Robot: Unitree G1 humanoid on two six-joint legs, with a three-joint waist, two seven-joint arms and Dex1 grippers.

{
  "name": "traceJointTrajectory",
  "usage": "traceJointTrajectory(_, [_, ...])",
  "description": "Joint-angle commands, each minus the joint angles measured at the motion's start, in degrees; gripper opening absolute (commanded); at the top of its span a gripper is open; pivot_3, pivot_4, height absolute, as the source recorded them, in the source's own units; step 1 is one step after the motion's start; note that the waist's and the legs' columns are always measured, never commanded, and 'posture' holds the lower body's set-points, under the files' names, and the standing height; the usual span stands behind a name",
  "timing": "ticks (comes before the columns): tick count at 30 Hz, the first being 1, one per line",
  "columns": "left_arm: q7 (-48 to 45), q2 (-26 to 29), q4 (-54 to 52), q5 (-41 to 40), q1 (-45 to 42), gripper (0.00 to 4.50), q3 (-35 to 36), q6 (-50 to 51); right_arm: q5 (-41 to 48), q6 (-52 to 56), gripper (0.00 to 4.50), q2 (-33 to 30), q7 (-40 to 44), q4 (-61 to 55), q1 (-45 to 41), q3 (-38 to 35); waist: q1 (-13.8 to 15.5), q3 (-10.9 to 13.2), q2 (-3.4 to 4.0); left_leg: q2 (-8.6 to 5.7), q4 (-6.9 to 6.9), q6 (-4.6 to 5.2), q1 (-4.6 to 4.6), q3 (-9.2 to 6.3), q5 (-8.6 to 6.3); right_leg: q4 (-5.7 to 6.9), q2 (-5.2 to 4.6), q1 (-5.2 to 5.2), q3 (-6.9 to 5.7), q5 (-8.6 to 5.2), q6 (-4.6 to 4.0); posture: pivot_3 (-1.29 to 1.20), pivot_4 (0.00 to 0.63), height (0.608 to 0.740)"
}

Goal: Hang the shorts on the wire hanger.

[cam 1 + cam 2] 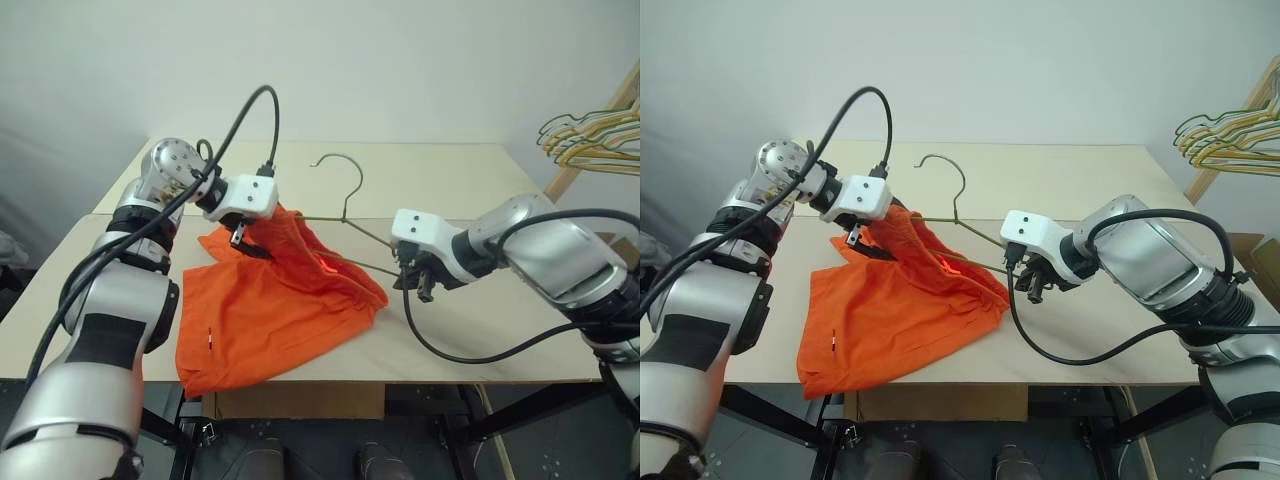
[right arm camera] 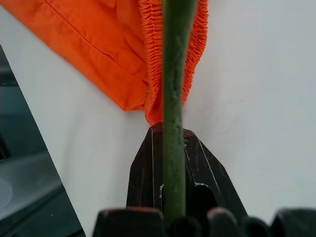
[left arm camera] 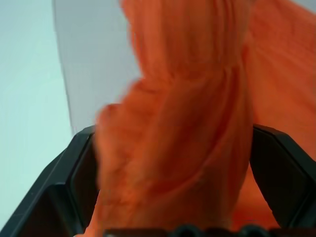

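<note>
Pale table [image 1: 470,180]: right gripper [image 1: 418,283] clamps wire hanger [image 1: 345,205]; left gripper [image 1: 243,238] seemingly bunches shorts [image 1: 270,310].

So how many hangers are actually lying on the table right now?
1: the wire hanger, its right end held in the right gripper, partly inside the shorts. More hangers hang on a rack off the table.

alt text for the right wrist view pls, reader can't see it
The right tool, shut on the hanger, holds its thin grey-green wire running straight up between the black fingers. Beyond the wire, the orange shorts lie on the pale table, gathered waistband nearest the tool.
</note>
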Motion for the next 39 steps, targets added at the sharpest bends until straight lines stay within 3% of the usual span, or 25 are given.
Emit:
traceJointTrajectory(1, [1.06,0.15,0.56,1.7,-2.46,3.31,0.11,-1.61,-0.58,0.45,0.0,-0.8,0.84,-0.12,-2.31,-0.34,0.03,0.0,0.0,0.0,0.01,0.0,-0.01,0.0,0.0,0.0,0.0,0.0,0.0,0.0,0.0,0.08,0.0,0.74])
traceJointTrajectory(11, [2.3,-0.87,1.19,1.47,-1.86,0.04,2.08,-0.33,-0.09,1.8,0.0,-0.43,1.5,0.78,-3.72,-0.41,0.06,0.0,0.0,0.0,0.07,0.0,-0.03,0.0,0.0,0.04,-0.01,-0.01,-0.01,0.01,0.0,0.07,0.0,0.74])
traceJointTrajectory(19, [2.78,-1.91,1.03,-0.58,-1.41,0.04,4.75,3.6,-1.8,-4.05,0.0,-0.78,-2.98,-2.04,2.8,-5.4,0.14,0.0,-0.01,-0.03,0.17,0.0,-0.03,-0.01,0.0,0.28,-0.01,-0.04,0.0,0.0,0.01,0.07,0.0,0.74])
traceJointTrajectory(20, [2.43,-1.99,0.95,-0.79,-1.32,0.0,5.07,4.04,-2.11,-3.97,0.59,-1.18,-3.65,-2.34,3.67,-6.02,0.16,0.0,-0.01,-0.03,0.19,0.0,-0.03,-0.01,0.0,0.33,-0.01,-0.04,0.0,0.0,0.01,0.07,0.0,0.74])
traceJointTrajectory(25, [0.36,-2.11,0.72,-1.08,-0.61,0.0,6.13,5.57,-1.26,-2.69,2.26,-5.63,-5.73,-5.31,9.88,-12.84,0.16,0.0,-0.01,-0.04,0.35,0.0,-0.03,-0.02,0.0,0.48,0.0,-0.05,0.01,0.0,0.01,0.06,0.0,0.74])
traceJointTrajectory(31, [-1.78,-2.83,0.81,-1.81,-0.4,0.0,7.84,8.67,2.68,2.38,4.38,-11.19,-7.68,-7.0,19.44,-29.67,0.03,0.0,-0.01,-0.04,0.45,0.0,-0.02,-0.02,0.0,0.52,-0.01,-0.03,0.03,0.0,0.01,0.04,0.0,0.74])
traceJointTrajectory(35, [-4.66,-3.21,1.07,-2.93,-0.47,0.0,7.47,11.77,4.44,2.66,4.45,-11.28,-8.63,-8.03,29.71,-44.82,-0.36,-0.01,-0.03,-0.05,0.49,0.0,0.03,-0.03,0.0,0.57,0.0,0.03,0.04,-0.01,0.02,0.03,0.0,0.74])
traceJointTrajectory(39, [-5.04,-2.46,1.54,-4.32,-0.4,0.0,3.23,13.1,4.85,-6.41,4.45,-8.89,-6.22,-12.4,44.97,-56.24,-1.01,-0.03,-0.05,-0.1,0.51,0.0,0.06,-0.08,0.0,0.63,0.0,0.09,0.07,-0.04,0.06,0.01,0.0,0.74])
